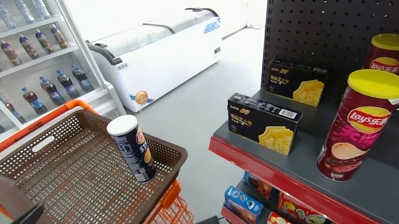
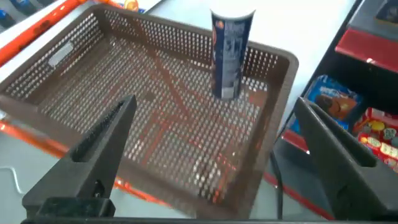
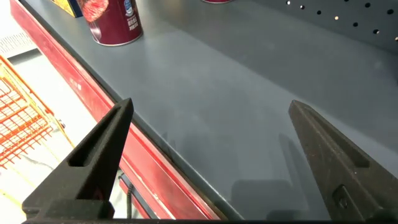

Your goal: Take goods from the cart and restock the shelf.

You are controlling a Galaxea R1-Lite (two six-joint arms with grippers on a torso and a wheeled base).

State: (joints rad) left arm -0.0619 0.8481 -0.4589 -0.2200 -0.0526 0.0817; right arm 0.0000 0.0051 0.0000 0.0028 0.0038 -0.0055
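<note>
The blue chip can [image 1: 132, 148] stands upright in the cart's brown basket [image 1: 77, 184], beyond my left jaws, which gape wide and empty. I fear a glancing approach could topple it. My right jaws, also open, hover over the shelf [image 1: 389, 183].

A: Where does the head camera sit?
B: High, looking down: cart basket [image 1: 15, 159] left, shelf [image 1: 388, 179] right.
A: And the wrists?
B: Left wrist hangs close above that same basket, facing into it; right wrist looks low along the same shelf board, quite near.
</note>
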